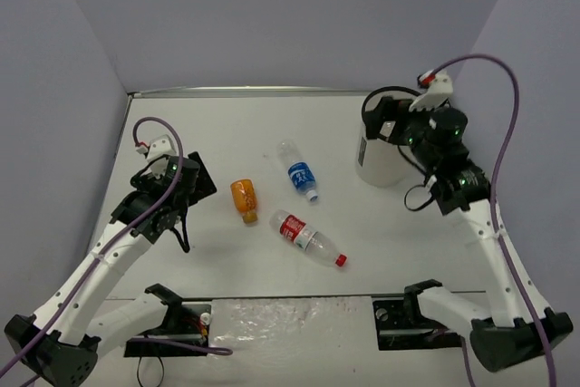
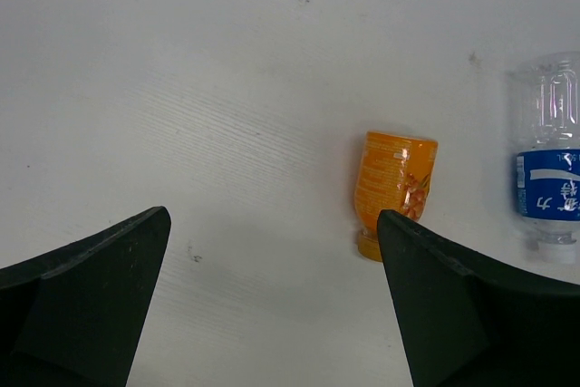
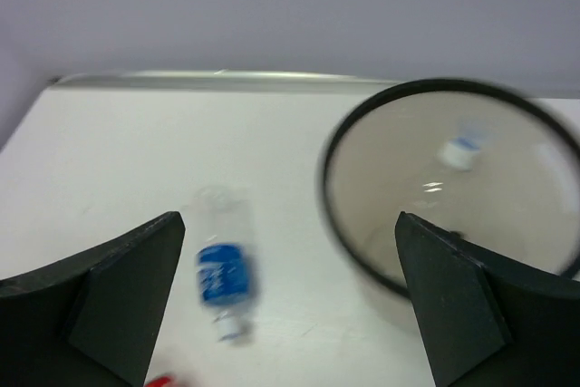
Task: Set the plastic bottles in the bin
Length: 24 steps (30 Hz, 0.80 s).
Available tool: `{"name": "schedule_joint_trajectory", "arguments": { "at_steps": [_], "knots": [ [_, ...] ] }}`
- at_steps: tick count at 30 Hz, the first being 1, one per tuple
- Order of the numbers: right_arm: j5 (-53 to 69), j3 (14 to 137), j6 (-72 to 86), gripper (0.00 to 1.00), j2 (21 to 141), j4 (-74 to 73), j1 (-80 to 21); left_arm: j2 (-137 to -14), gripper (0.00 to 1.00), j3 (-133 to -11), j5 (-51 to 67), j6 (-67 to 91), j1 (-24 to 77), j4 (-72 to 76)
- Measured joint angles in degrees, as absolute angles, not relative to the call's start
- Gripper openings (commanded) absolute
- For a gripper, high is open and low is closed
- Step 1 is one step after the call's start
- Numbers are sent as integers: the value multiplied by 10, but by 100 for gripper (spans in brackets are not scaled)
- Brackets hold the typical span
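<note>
Three plastic bottles lie on the white table: a short orange one (image 1: 244,198), a clear one with a blue label (image 1: 298,170) and a clear one with a red label and red cap (image 1: 308,238). The white bin (image 1: 376,165) with a black rim stands at the right, partly hidden by my right arm. My left gripper (image 1: 198,189) is open and empty, left of the orange bottle (image 2: 396,183). My right gripper (image 1: 379,120) is open and empty, above the bin's near-left rim (image 3: 331,215). A blurred clear bottle (image 3: 462,147) shows inside the bin. The blue-label bottle shows in both wrist views (image 2: 548,169) (image 3: 225,269).
Grey walls close the table at the back and both sides. A metal strip (image 1: 245,91) runs along the back edge. The arm mounts and a clear sheet (image 1: 272,319) sit at the near edge. A purple cable (image 1: 507,88) loops over the right arm.
</note>
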<state>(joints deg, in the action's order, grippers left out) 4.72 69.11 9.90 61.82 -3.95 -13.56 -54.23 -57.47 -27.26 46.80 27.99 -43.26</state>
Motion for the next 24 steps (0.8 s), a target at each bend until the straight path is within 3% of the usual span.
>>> {"name": "schedule_joint_trajectory", "arguments": {
  "at_steps": [5, 10, 21, 24],
  "knots": [
    [51, 579, 123, 100, 572, -39, -336, -557, 97, -575, -254, 458, 279, -431],
    [-22, 511, 147, 100, 656, -58, -520, -551, 97, -574, -239, 453, 279, -431],
    [-63, 500, 167, 100, 864, -40, -591, -545, 97, -573, -225, 452, 276, -432],
    [-84, 500, 174, 96, 902, -39, -597, -544, 97, -573, -225, 452, 276, -434]
  ]
}}
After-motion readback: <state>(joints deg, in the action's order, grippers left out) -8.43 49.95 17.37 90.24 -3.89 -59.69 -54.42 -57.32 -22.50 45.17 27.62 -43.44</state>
